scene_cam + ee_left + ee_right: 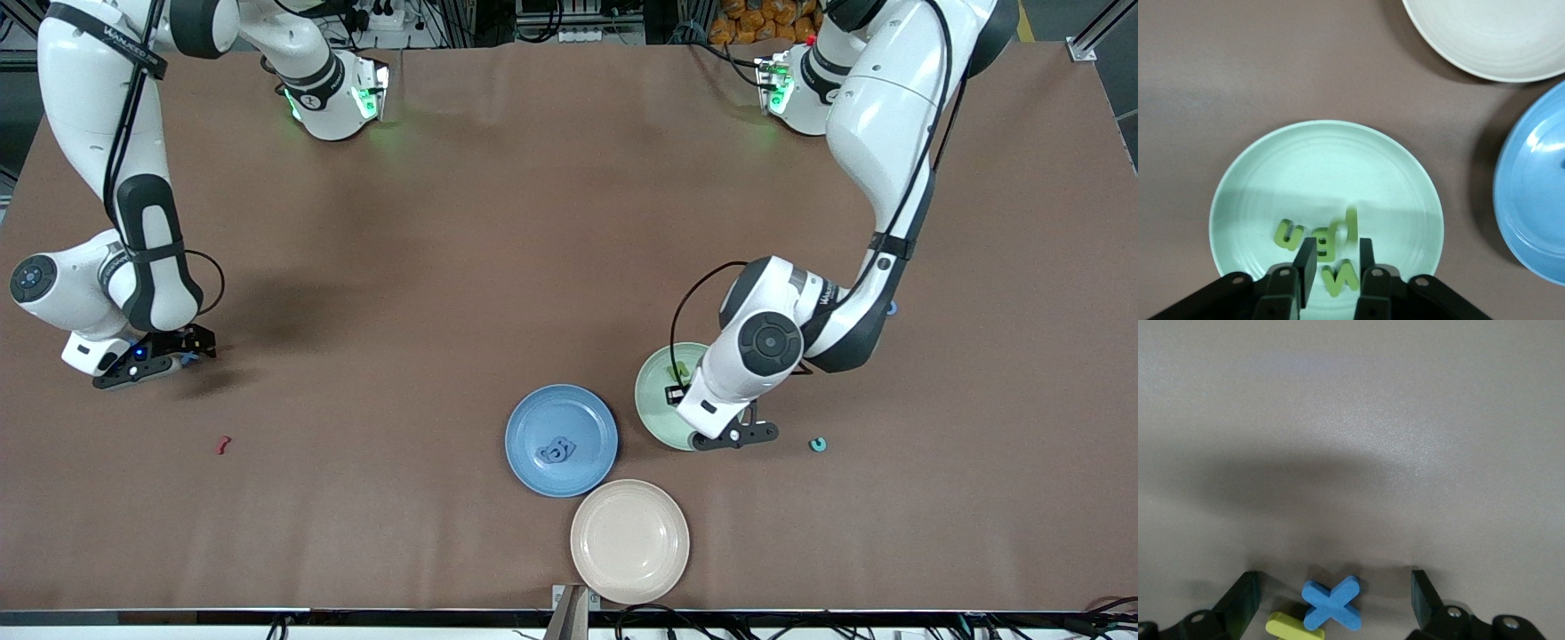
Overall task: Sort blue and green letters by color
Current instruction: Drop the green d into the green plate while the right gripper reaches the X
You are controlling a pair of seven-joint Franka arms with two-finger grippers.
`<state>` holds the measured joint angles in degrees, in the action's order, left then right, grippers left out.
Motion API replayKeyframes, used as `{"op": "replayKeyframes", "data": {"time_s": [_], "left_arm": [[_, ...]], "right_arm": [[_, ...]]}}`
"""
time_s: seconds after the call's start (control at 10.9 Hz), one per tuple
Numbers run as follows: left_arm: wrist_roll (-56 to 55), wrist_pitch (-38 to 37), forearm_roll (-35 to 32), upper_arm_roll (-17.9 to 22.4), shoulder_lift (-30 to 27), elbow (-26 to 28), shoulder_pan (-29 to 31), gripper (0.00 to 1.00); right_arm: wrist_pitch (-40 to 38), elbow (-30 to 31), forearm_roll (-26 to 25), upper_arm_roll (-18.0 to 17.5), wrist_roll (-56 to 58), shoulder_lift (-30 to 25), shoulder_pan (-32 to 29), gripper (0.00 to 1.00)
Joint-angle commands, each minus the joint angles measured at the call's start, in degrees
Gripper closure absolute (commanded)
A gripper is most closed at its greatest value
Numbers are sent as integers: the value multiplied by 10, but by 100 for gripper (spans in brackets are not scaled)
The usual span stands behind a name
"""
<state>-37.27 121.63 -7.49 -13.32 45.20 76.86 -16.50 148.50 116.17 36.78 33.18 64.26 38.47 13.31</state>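
The left gripper (1334, 265) hangs low over the green plate (1325, 167), wrist bent down, fingers (1306, 263) narrowly apart around a green letter (1340, 279); three more green letters (1290, 234) lie beside it. The right gripper (1335, 600), spread wide, straddles a blue X (1331, 603) touching a yellow piece (1293, 627). Blue letters (557, 451) lie in the blue plate (596, 418).

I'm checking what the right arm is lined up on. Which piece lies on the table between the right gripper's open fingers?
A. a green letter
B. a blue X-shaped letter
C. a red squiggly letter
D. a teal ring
B: the right wrist view shows the blue X-shaped letter flat on the table between the open fingers of the right gripper, touching a yellow letter.
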Motion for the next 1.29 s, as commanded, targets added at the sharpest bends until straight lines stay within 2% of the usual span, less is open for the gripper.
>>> {"op": "replayKeyframes", "data": {"time_s": [0.0,0.28,0.46,0.73,0.83,1.01,1.19], "left_arm": [[-4,-4,9,9,-16,16,-7,0],[15,-4,5,11,-16,16,0,0],[68,-4,4,37,-16,16,2,0],[128,-4,4,46,-17,16,28,0],[138,-4,4,47,-19,16,36,0],[178,-10,6,45,-45,21,65,0],[249,-41,14,44,-85,27,102,0]], "right_arm": [[4,5,-4,-2,33,-2,-14,0],[-4,17,-4,-2,56,-3,-26,0],[-16,29,-4,-2,58,-8,-24,0],[-25,13,-3,-3,55,-8,-21,0],[-43,6,-1,-3,48,-9,-21,0],[-131,-43,1,-2,39,-8,-37,0],[-157,-56,0,-2,36,-7,-41,0]]}}
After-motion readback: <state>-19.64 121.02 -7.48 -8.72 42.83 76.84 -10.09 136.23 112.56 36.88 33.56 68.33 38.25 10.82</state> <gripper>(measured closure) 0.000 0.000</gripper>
